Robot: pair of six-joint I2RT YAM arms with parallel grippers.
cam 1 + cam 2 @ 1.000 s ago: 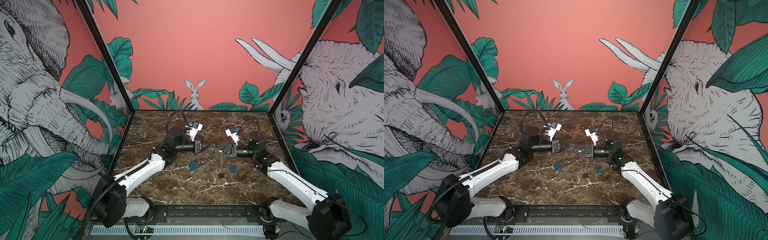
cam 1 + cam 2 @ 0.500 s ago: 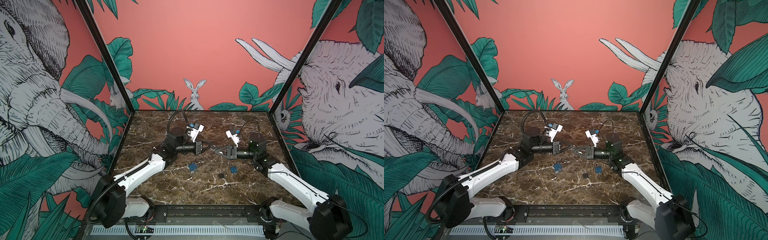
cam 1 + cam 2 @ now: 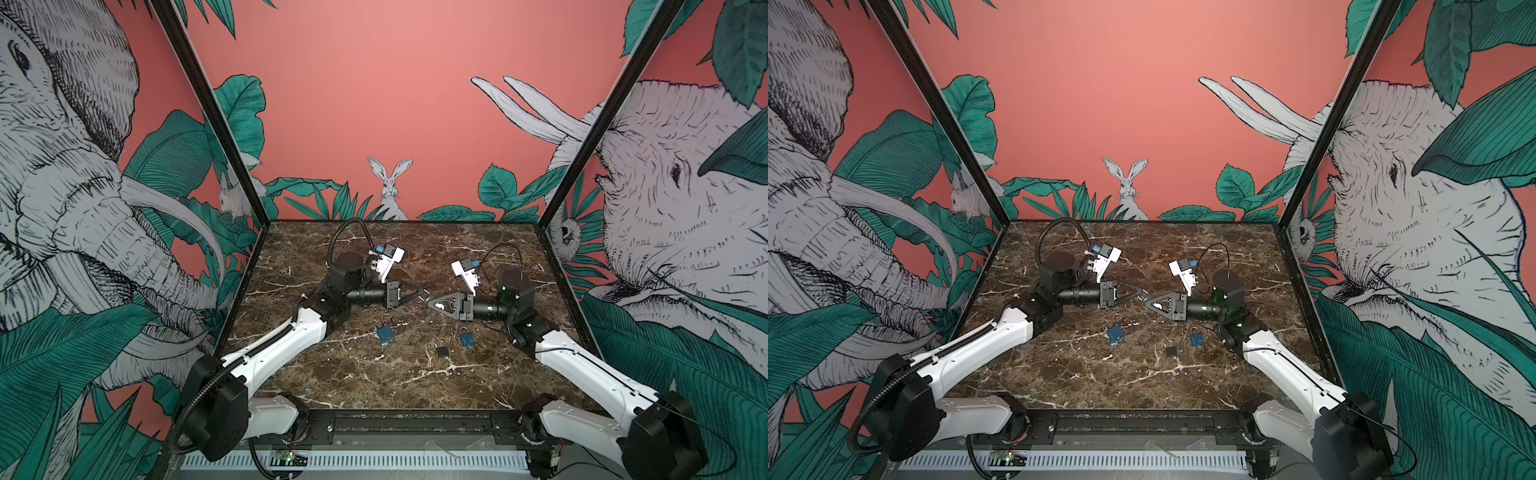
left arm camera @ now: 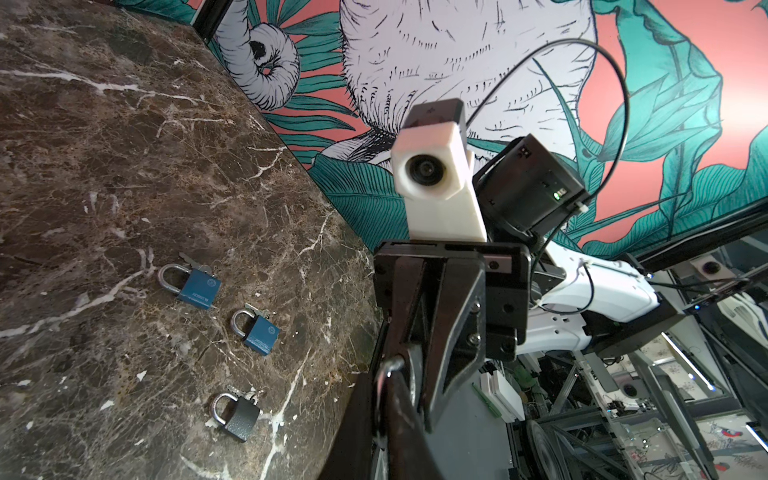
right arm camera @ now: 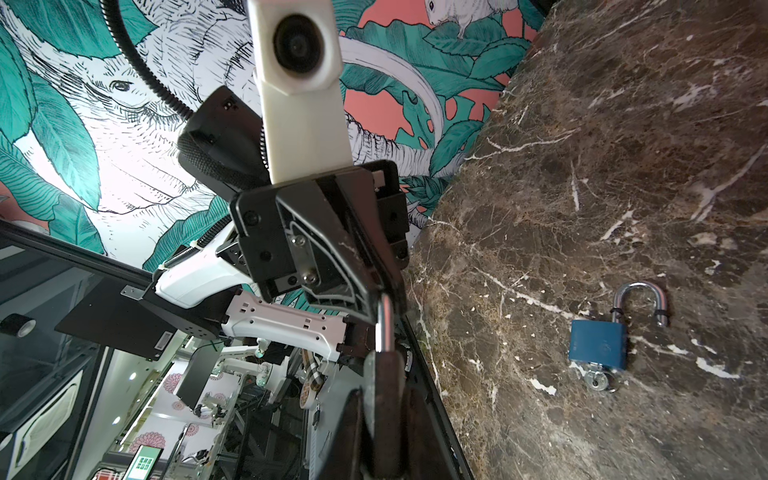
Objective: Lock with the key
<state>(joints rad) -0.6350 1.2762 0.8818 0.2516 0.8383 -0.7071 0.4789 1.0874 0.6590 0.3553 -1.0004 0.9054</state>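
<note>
barely anything has moved over the last second; the right gripper [image 3: 430,302] has crept a shade toward the left gripper [image 3: 423,292], and the padlocks on the marble table [image 3: 374,386] lie where they lay; both grippers hang tip to tip above the middle of the table; the right one is clamped on a slim silver metal piece [image 5: 384,322]; whether it is a key or a shackle is hard to make out, since the fingers hide most of it; the left gripper's tips sit close together at that same piece, but whether they pinch it i cannot tell; an open blue padlock [image 5: 598,345] lies flat on the table with a key [image 5: 597,380] in its base; the left wrist view shows a blue padlock [image 4: 198,286], a second blue padlock [image 4: 261,332] and a grey padlock [image 4: 241,419], shackles to the upper left, their keys small and blurred; in both top views the locks are too tiny to read
</note>
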